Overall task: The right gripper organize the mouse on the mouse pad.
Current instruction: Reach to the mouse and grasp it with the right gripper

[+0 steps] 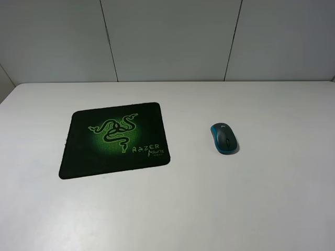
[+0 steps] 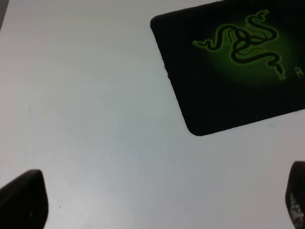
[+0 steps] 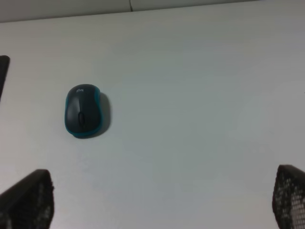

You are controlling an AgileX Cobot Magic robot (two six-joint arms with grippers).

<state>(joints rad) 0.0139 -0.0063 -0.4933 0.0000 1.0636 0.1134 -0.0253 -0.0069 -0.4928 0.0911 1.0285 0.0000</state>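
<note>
Item: mouse (image 1: 224,138), small oval, dark grey top, teal-blue sides.
Location: on the bare counter (image 1: 261,204), to the right of the mouse pad (image 1: 114,139) in the exterior high view and well apart from it; not on the pad.
Long axis: near-to-far on the counter, slightly tilted. In the right wrist view it runs roughly crosswise to the line between the two fingers, so the teal sides face them.
Bearing from right claw (image 3: 159,202): ahead of it and off-centre, toward the pad side; no contact.
Right claw state: fingers spread wide, nothing between them.
Nearer arm: the right, judged from the mouse lying on the right half of the counter.
Left claw (image 2: 159,200): fingers likewise wide apart and empty; a corner of the pad lies ahead of it.
Pad markings: green three-snake logo (image 1: 116,130); green "RAZER" lettering (image 1: 145,149); a smaller line beneath, too small to read surely.
Mouse markings: small pale mark at the far end, illegible.
Task standing: judged not yet begun.
</note>
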